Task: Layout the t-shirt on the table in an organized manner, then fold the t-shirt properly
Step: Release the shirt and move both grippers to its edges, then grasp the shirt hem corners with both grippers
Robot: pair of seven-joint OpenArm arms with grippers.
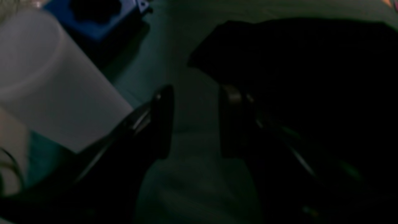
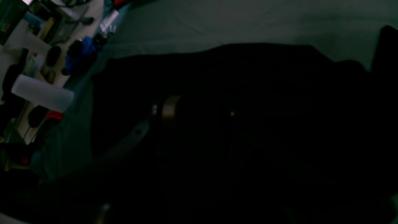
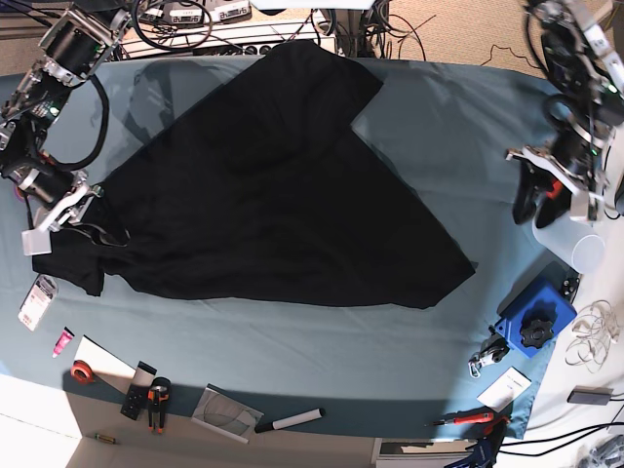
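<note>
Over the table (image 3: 292, 341), left gripper (image 1: 196, 121) hovers, jaws apart.

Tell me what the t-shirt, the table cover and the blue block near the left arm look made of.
t-shirt: soft matte black fabric, probably knit cotton; it drapes and creases, no sheen.
table cover: smooth teal cloth, likely woven; faint wrinkles and fold lines show.
blue block: looks like rigid matte plastic, possibly printed; crisp edges, a black knob sits on it. Hard to confirm from here.

T-shirt (image 3: 273, 185) on table (image 3: 458, 117) – pincers flanking
</note>
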